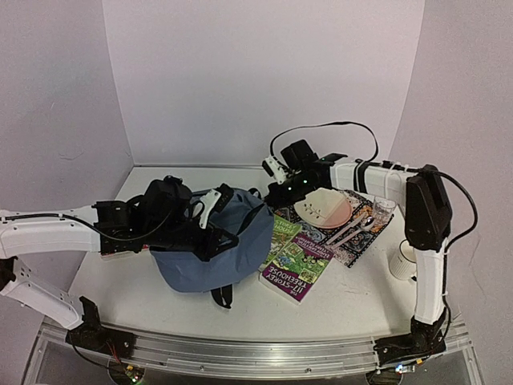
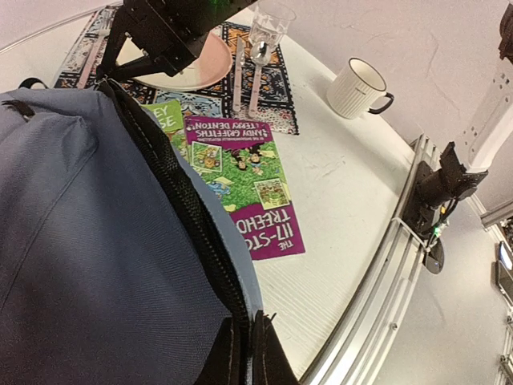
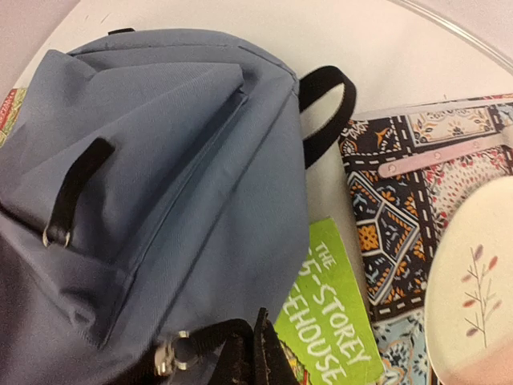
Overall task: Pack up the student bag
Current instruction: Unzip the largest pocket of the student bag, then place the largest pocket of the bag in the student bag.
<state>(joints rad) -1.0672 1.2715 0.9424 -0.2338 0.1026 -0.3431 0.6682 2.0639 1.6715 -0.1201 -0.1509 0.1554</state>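
Two books (image 1: 300, 269) against student bag (image 1: 200, 261) edge, open table (image 1: 345, 309) nearer

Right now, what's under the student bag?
The green book runs partly under the student bag; the fabric hides its remainder and anything else beneath.

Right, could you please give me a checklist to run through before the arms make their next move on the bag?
1. Hold of the left gripper on the student bag, jaws shut on its zipper edge: ok.
2. Hold of the right gripper on the black zip pull, jaws shut: ok, as far as the right wrist view shows.
3. Bag opening wide enough for a book: cannot tell.
4. Both the purple book and the green book packed: not ok, both lie on the table beside the bag.
5. The mug clear of both grippers: ok, it stands well away from the bag.
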